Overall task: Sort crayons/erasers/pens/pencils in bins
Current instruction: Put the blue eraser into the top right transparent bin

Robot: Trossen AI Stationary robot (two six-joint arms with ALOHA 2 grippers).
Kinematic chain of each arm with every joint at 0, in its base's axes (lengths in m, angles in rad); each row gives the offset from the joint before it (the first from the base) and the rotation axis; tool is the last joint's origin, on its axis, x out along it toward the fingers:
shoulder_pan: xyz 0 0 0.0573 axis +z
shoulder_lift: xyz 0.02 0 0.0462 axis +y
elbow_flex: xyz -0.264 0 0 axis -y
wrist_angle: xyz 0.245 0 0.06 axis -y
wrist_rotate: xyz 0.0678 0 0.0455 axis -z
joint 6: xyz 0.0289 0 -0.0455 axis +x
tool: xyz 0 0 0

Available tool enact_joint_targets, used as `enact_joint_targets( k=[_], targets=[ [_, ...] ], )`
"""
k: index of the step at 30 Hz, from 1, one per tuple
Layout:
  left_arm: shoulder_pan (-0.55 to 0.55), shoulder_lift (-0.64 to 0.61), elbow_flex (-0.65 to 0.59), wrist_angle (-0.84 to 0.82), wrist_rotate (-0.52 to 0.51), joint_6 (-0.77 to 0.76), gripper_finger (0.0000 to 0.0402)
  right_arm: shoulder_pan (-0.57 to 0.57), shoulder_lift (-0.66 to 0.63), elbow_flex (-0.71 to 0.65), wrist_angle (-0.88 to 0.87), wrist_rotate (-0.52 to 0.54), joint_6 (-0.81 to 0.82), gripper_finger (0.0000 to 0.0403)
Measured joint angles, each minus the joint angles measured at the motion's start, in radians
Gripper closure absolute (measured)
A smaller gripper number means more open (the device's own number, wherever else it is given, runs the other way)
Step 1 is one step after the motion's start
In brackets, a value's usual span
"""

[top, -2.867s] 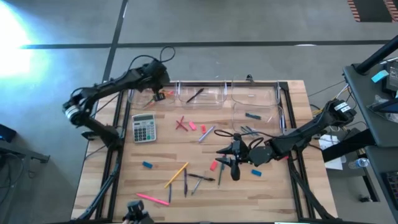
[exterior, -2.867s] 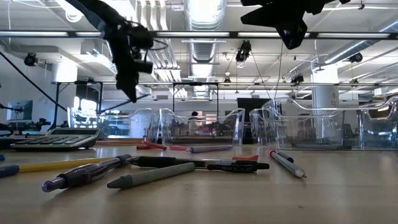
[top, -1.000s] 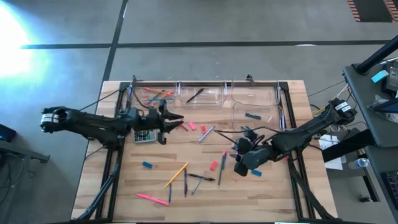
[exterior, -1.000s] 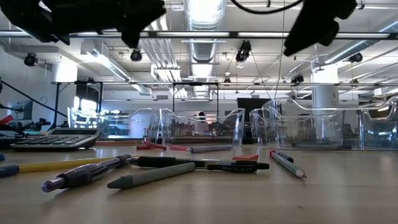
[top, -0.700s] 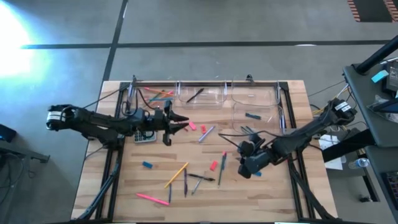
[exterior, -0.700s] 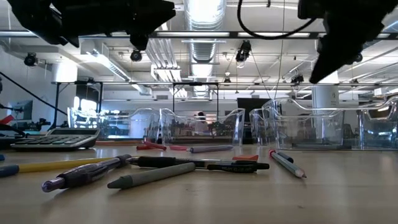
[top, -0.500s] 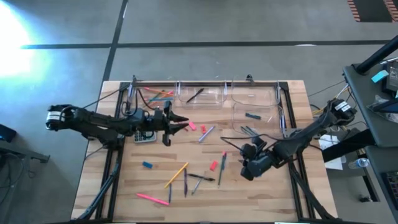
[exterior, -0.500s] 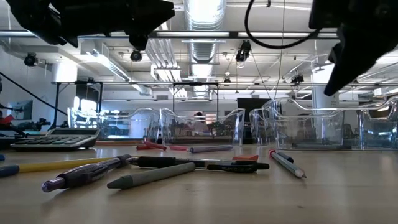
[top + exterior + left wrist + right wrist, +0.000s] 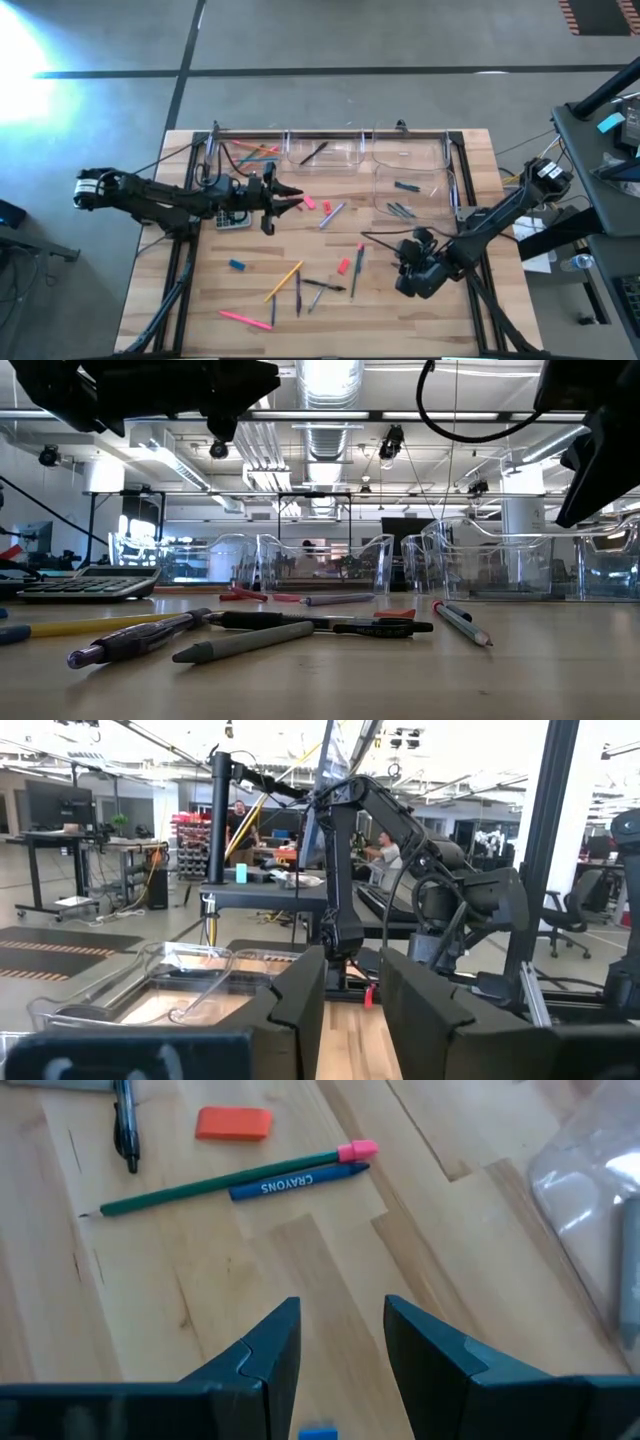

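High view is showing the left claw (image 9: 288, 197) hanging over the counter (image 9: 470, 300) just right of the grey calculator (image 9: 230, 213), beside a red eraser (image 9: 309, 203). Its wrist view is showing the fingers (image 9: 296, 1005) standing a narrow gap apart with nothing between them. The right claw (image 9: 403, 262) is hanging over the right-near part of the counter, near the front of the right-hand bin (image 9: 412, 190). Its own wrist view is showing its fingers (image 9: 272, 1342) parted by a narrow gap, pinching nothing and touching nothing; beyond them are lying a green pencil (image 9: 225, 1180) with a pink tip, a blue crayon (image 9: 298, 1181) touching its side, an orange eraser (image 9: 233, 1123) and a dark pen (image 9: 124, 1127).

Three clear bins (image 9: 327, 152) are lining the far edge; the left one is holding bright pencils (image 9: 253, 153), the middle one a dark pen (image 9: 314, 152). Loose pens (image 9: 297, 292), pencils (image 9: 284, 281) and erasers (image 9: 343, 266) are lying scattered across the middle and near part of the counter.

Compared with half a second ago, the right claw is sitting farther right and nearer the front edge, having drawn away from the green pencil, while the left claw is keeping its place. The things on the counter are lying as before.
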Motion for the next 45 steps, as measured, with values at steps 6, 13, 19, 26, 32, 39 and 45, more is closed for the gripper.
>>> enact_joint_targets(
  k=[6,13,19,26,32,39,45],
  targets=[
    [0.000,0.000,-0.008,0.000,0.000,0.000,0.0318,0.010,0.000,-0.015,-0.002,0.001,0.043,0.0266],
    [0.000,0.000,-0.009,0.000,0.000,0.000,0.0318,0.010,0.000,-0.022,-0.003,0.001,0.079,0.0266],
    [0.000,0.000,-0.011,0.001,0.000,0.000,0.0318,0.010,0.000,-0.023,-0.002,0.007,0.120,0.0266],
    [0.000,0.000,-0.011,0.001,0.000,0.000,0.0318,0.009,0.000,-0.035,-0.013,0.030,0.202,0.0266],
    [0.000,0.000,-0.011,0.001,0.000,0.000,0.0318,0.009,0.000,-0.043,-0.012,0.018,0.219,0.0266],
    [0.000,0.000,-0.011,0.001,0.000,0.000,0.0318,0.009,0.001,-0.052,-0.010,0.007,0.217,0.0266],
    [0.000,0.000,-0.011,0.001,0.000,0.000,0.0318,0.009,0.002,-0.057,-0.010,-0.010,0.216,0.0236]
  ],
)
